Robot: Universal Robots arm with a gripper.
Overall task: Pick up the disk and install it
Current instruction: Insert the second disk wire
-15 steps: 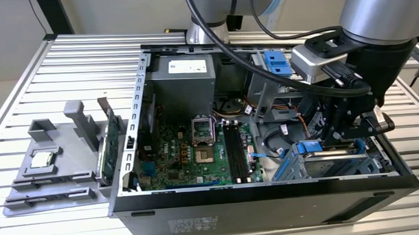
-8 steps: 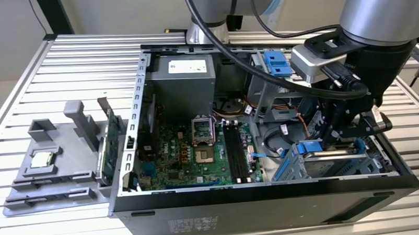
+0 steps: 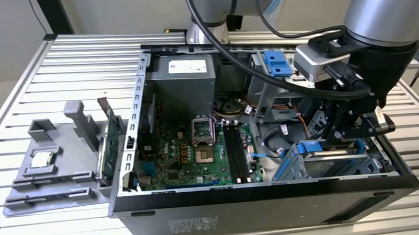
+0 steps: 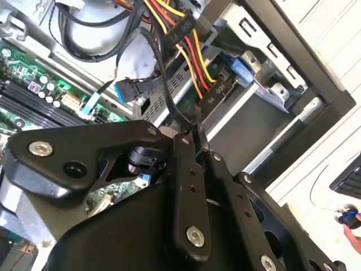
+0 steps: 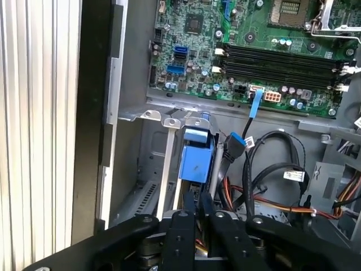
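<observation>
The disk (image 3: 321, 151) lies in the drive cage at the near corner of the open computer case, on the exterior view's right. Its blue carrier end (image 5: 196, 157) faces up and a silver edge shows beside it. My gripper (image 3: 348, 140) hangs inside the case just over that blue end. In both wrist views the two black fingers (image 5: 188, 217) stand pressed together, and I see nothing between them. The tips of my gripper (image 5: 197, 197) sit at the carrier's edge; I cannot tell whether they touch it. My gripper (image 4: 192, 132) hides much of the bay.
Bundled cables (image 5: 265, 169) and a blue plug (image 5: 235, 145) crowd the space beside the cage. The motherboard (image 3: 196, 154) covers part of the case floor, with the power supply (image 3: 183, 82) behind it. A blue latch (image 3: 277, 63) sits on the upper bay. A grey fixture (image 3: 58, 164) holds a processor chip (image 3: 43, 160).
</observation>
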